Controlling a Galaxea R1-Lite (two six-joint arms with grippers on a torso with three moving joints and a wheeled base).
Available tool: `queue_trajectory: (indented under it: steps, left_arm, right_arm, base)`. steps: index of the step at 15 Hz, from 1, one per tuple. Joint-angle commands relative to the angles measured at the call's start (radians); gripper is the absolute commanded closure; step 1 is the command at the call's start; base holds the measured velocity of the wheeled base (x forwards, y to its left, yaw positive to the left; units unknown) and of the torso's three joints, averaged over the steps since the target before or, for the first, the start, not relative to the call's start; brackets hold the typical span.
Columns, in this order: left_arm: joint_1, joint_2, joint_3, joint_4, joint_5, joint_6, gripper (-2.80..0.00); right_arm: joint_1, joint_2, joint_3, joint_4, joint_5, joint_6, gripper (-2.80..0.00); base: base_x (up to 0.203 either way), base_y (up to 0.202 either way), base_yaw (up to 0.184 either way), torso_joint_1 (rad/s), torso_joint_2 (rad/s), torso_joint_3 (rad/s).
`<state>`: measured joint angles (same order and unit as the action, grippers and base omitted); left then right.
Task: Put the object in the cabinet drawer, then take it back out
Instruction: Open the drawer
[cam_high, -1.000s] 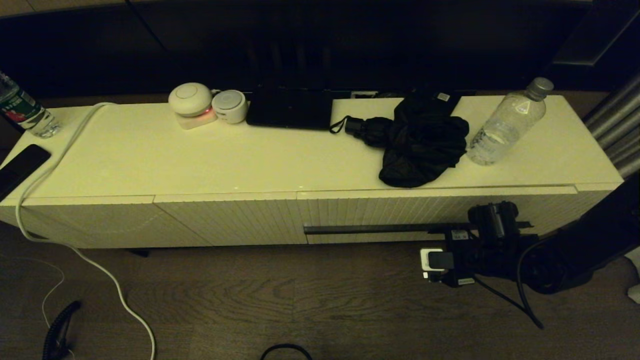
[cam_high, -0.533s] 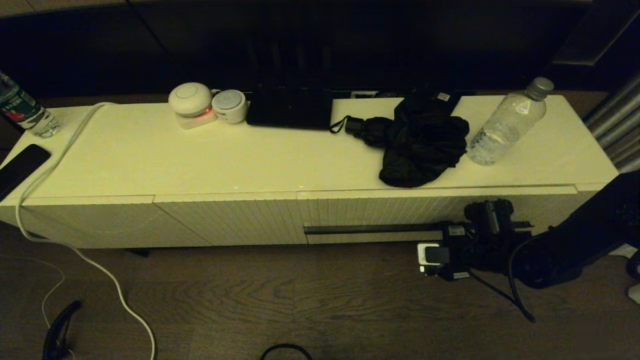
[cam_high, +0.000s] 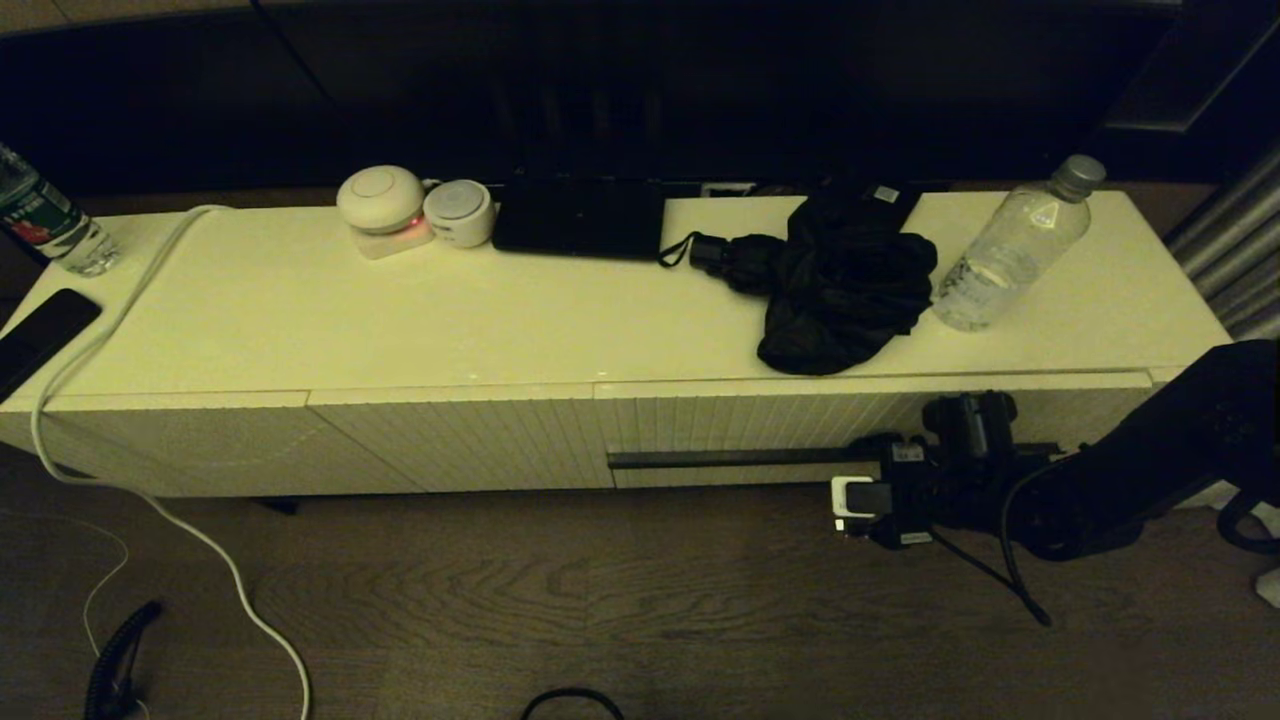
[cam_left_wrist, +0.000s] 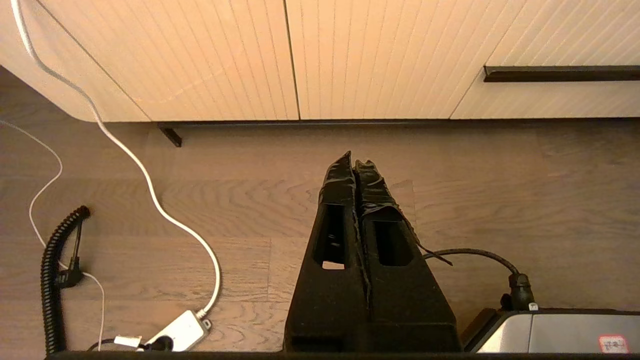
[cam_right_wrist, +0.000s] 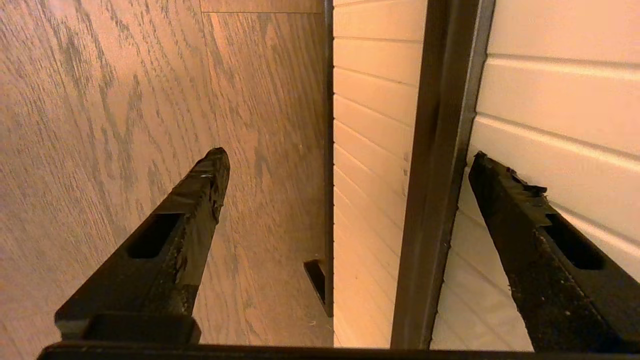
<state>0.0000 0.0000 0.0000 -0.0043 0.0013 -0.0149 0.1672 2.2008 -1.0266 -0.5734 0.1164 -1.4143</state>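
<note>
cabinet: long low cream-white cabinet (cam_high: 300, 330) on the wood floor, smooth top, finely ribbed front panels
cabinet drawer: wide shallow cream-white drawer (cam_high: 760, 420) in the cabinet's right half, closed flush, inside hidden; long dark horizontal handle strip (cam_high: 740, 458) along its lower edge
right gripper: right gripper (cam_right_wrist: 345, 160) at the right part of the handle strip, fingers spread wide, empty; one finger (cam_right_wrist: 520, 220) over the ribbed front above the strip, the other (cam_right_wrist: 195, 195) over the floor below it, strip between them; contact cannot be told
left gripper: left gripper (cam_left_wrist: 356, 167) parked low over the floor in front of the cabinet's left panels, fingers pressed together, empty
object: black crumpled folding umbrella (cam_high: 840, 285) lies on the cabinet top above the drawer, not in it
bottles: clear plastic water bottle with grey cap (cam_high: 1010, 250) upright just right of the umbrella, little water at its base; second labelled bottle (cam_high: 45, 220) at the top's left end
other: two round white devices (cam_high: 410, 205) and a flat black box (cam_high: 580, 215) along the top's back edge; white cable (cam_high: 120, 310) runs off the top's left end to the floor
</note>
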Motion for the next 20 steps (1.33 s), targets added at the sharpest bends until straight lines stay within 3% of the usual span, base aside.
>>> queue_trajectory:
  steps: [1,10,20]
  left_arm:
    - [0.0,0.0,0.001,-0.001,0.0,0.0,0.0]
    - [0.0,-0.002,0.002,0.0,0.0,0.0,0.0]
    - [0.0,-0.002,0.001,0.0,0.0,0.0,0.0]
  right_arm:
    - [-0.008,0.017,-0.032,-0.01,-0.004,-0.008,-2.8]
    - [-0.008,0.01,0.003,0.042,-0.004,-0.007,-2.8]
    - [0.005,-0.081,0.163,0.152,0.005,-0.003,-2.8]
  base:
    - [0.0,0.0,0.0,0.0,0.0,0.0]
    - [0.0,0.0,0.0,0.0,0.0,0.0]
    - [0.0,0.0,0.0,0.0,0.0,0.0]
